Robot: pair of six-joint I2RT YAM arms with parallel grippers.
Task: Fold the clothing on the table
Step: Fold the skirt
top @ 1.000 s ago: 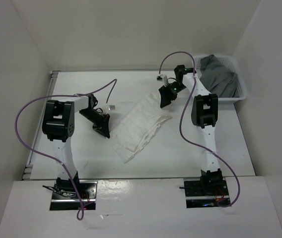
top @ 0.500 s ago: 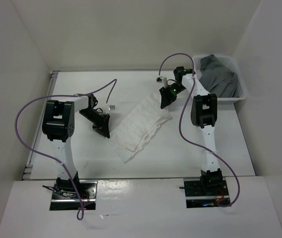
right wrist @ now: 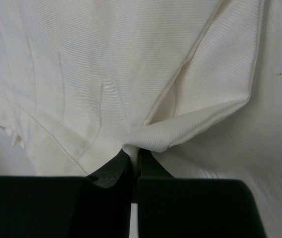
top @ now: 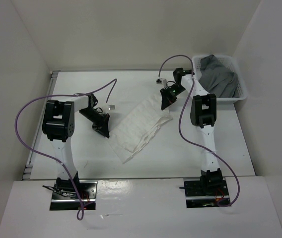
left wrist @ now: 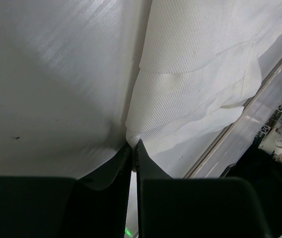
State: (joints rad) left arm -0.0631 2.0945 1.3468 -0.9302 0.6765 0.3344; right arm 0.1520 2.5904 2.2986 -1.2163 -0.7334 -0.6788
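The clothing (top: 140,128) is a thin white pleated garment lying slantwise in the middle of the table (top: 91,153). My left gripper (top: 105,130) is at the garment's left edge, shut on a corner of the clothing (left wrist: 190,89); the left gripper (left wrist: 133,148) pinches the cloth at its tips. My right gripper (top: 166,105) is at the far right corner, shut on a raised fold of the clothing (right wrist: 106,74). In the right wrist view the right gripper (right wrist: 135,157) has the hem bunched between its jaws.
A white mesh basket (top: 244,89) holding a dark grey garment (top: 220,78) stands at the back right, just behind the right arm. A metal rail (top: 39,134) runs along the table's left edge. The small pale thing near the left gripper is the plug of its wrist camera's cable.
The right gripper has closed from open onto the clothing's far right corner. The left gripper and the rest of the cloth have not moved.
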